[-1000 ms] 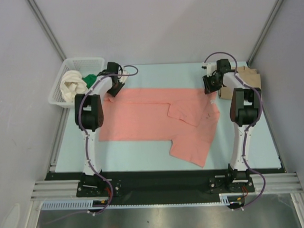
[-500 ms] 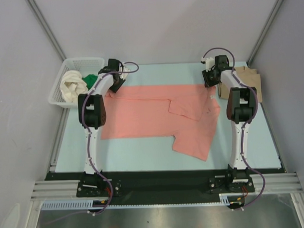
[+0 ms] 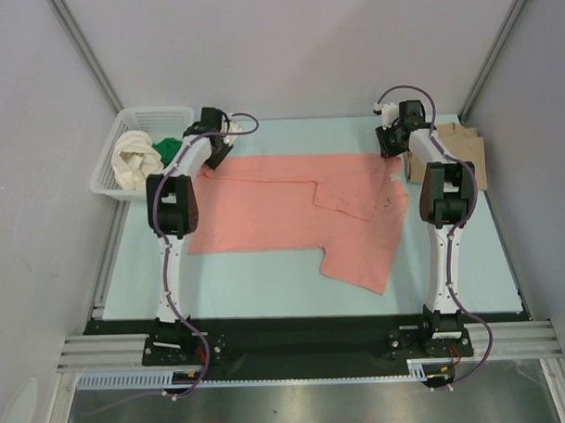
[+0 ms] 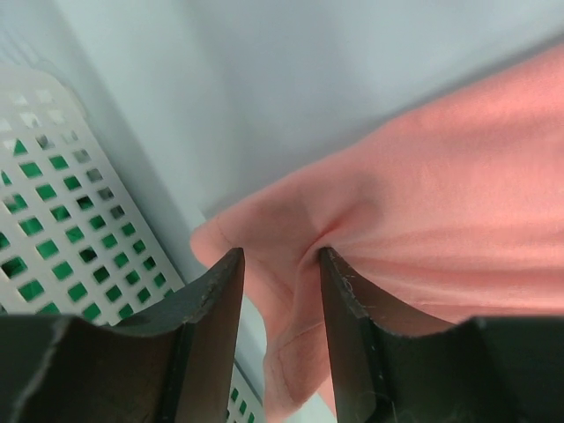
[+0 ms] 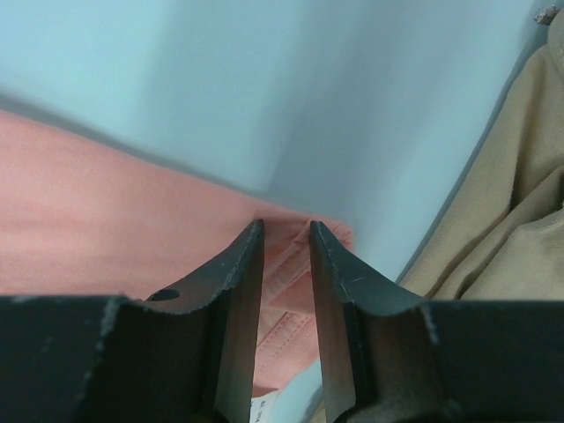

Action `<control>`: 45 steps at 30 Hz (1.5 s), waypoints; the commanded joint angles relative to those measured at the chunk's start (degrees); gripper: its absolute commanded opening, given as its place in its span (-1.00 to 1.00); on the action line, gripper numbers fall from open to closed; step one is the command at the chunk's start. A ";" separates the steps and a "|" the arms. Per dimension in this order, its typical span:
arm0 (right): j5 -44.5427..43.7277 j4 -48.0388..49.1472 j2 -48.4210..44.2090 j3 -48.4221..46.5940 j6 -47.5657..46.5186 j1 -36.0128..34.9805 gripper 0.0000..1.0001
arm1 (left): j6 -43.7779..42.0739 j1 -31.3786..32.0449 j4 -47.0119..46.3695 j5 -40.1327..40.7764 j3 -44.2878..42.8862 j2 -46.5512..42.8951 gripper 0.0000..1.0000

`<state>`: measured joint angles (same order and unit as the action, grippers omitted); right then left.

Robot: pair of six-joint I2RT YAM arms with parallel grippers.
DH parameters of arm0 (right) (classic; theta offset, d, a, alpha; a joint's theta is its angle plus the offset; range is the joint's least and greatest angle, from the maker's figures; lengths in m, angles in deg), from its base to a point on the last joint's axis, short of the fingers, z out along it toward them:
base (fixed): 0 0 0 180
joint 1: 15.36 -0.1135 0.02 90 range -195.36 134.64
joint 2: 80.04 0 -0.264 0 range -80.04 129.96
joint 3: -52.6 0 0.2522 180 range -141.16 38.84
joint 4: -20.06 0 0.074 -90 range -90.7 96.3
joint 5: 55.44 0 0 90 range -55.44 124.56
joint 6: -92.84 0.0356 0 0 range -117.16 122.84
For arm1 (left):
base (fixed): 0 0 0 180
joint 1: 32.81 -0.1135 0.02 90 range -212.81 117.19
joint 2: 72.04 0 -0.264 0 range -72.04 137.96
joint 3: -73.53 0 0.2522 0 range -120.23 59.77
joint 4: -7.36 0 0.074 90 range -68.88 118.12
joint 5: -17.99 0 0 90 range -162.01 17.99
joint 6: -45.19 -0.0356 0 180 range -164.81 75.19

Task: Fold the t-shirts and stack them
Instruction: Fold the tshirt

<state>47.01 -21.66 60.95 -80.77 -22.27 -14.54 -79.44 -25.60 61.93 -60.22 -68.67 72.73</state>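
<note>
A large salmon-pink t-shirt (image 3: 264,212) lies spread across the table, one part folded over at the right. My left gripper (image 3: 215,151) is part open on its far left corner, and the pink cloth (image 4: 441,203) bunches between the fingers of that gripper (image 4: 280,256). My right gripper (image 3: 392,150) is shut on the far right corner, where a hem of the pink shirt (image 5: 88,203) sits between the fingers of that gripper (image 5: 286,227). A cream-white shirt (image 3: 137,156) and a green shirt (image 3: 169,147) lie in the basket. A tan shirt (image 3: 464,149) lies folded at the far right.
The white lattice basket (image 3: 154,112) stands at the far left, close beside my left gripper, and it also shows in the left wrist view (image 4: 53,229). The tan shirt (image 5: 520,176) lies right next to my right gripper. Grey walls enclose the table.
Both grippers have moved toward the far edge, pulling the pink shirt's far edge with them. The near flap has slid farther up the table.
</note>
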 commanded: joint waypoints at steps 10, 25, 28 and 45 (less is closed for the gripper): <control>0.65 0.63 -7.48 2.37 -0.65 0.24 -0.32 | -0.08 -0.43 -3.63 -1.86 25.15 -23.30 -0.08; 19.80 -2.00 -43.72 32.74 -20.21 0.59 -0.10 | 4.57 2.73 1.54 -15.21 36.23 -44.46 0.08; 21.30 -7.79 -54.13 44.70 -33.66 -2.29 -0.07 | 6.33 3.08 2.95 -18.20 41.94 -48.07 0.30; 10.41 -20.37 -85.43 77.85 -39.40 -25.95 -0.01 | 2.56 2.99 0.14 -15.66 70.60 -62.94 0.32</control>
<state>60.86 -39.94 -21.98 -5.04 -61.70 -38.63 -74.55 -22.48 63.81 -77.15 -2.01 13.54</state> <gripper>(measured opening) 0.491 0.665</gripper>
